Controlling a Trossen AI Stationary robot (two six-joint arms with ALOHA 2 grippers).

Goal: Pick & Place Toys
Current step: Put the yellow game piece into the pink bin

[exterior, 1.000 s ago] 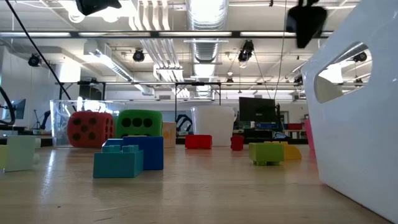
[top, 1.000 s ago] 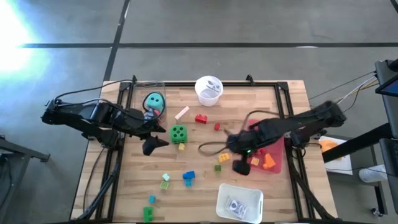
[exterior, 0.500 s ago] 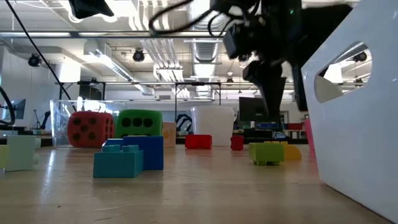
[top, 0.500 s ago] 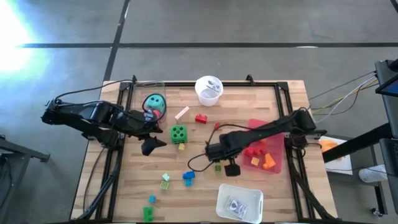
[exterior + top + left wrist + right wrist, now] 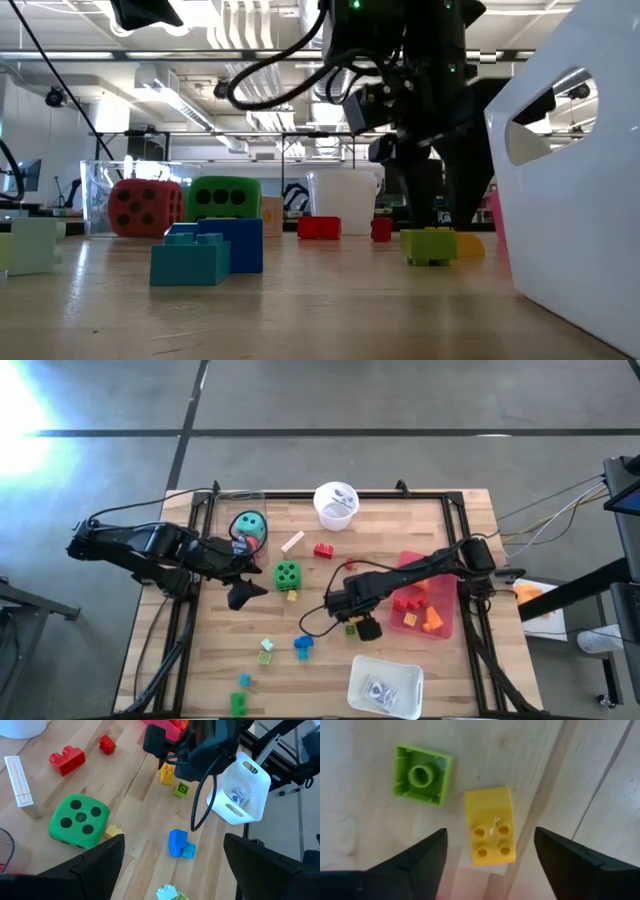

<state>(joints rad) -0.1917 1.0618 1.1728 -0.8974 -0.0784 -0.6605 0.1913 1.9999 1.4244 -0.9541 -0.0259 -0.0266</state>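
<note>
The wooden table [image 5: 330, 660] holds scattered bricks; some lie in the red tray [image 5: 445, 622] near its right edge. The right gripper [image 5: 489, 857], fingers spread, straddles a yellow brick [image 5: 489, 826]; most remain.

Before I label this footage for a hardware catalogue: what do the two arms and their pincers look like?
Both arms are black and jointed. The right arm trails a looping black cable and shows a small green light in the low view. Its pincer has two dark, flat fingers. The left pincer looks the same.

The right gripper [image 5: 489, 851] has swung from beside the red tray [image 5: 444, 592] toward the table's middle and dropped low over the yellow brick [image 5: 488, 826] and green brick [image 5: 422, 775], fingers straddling the yellow.
</note>
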